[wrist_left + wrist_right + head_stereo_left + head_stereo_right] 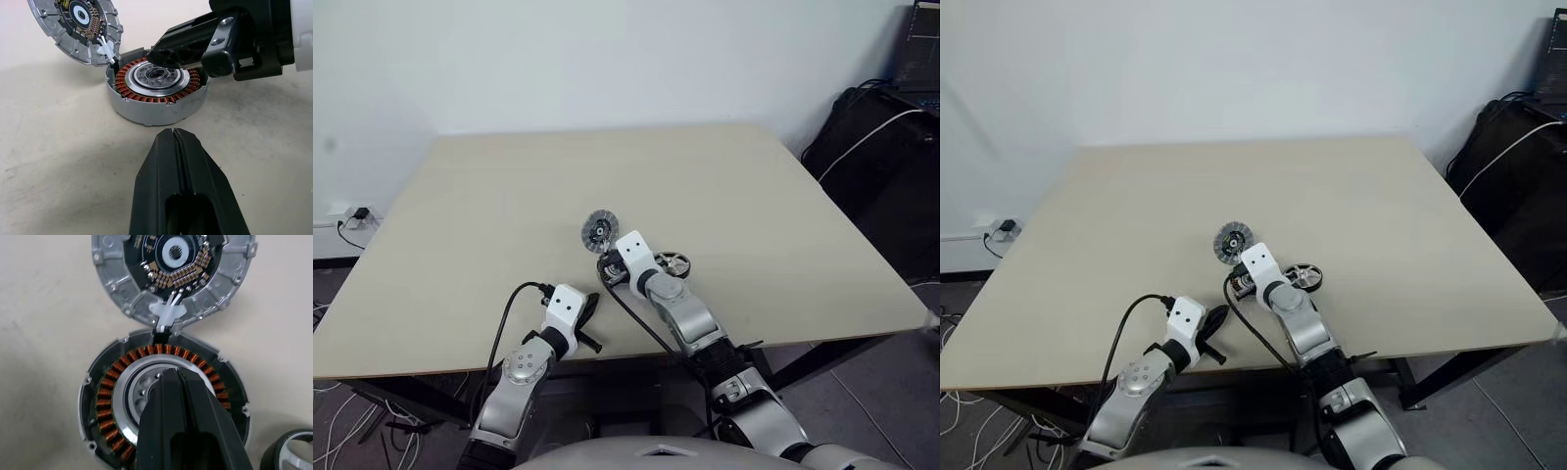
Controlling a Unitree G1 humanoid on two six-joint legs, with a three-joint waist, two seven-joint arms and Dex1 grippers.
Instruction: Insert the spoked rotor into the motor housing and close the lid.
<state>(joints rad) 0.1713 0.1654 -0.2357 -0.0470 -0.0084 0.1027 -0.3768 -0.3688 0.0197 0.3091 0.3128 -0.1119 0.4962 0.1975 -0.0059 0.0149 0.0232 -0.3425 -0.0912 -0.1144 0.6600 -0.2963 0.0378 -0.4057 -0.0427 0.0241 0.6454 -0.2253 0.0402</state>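
On the pale beige worktop [489,245] my right gripper [171,382], fingers pressed together, hovers over the round grey motor housing [154,98] with its copper coil ring. The ribbed silver lid [599,230] lies open (wired to the housing) just beyond. The silver spoked rotor [673,262] sits beside my right wrist. My left gripper [175,139] is closed, empty, near the housing

Motor housing [164,416] on desk [754,206], near front edge, roughly mid-width. Lid [599,230] just behind housing, touching its far rim, tilted. Spoked rotor [672,262] flat on desk just right of housing. Right pincer [168,382] over housing centre. Left pincer [174,134] in front-left of housing, apart, near desk front edge.
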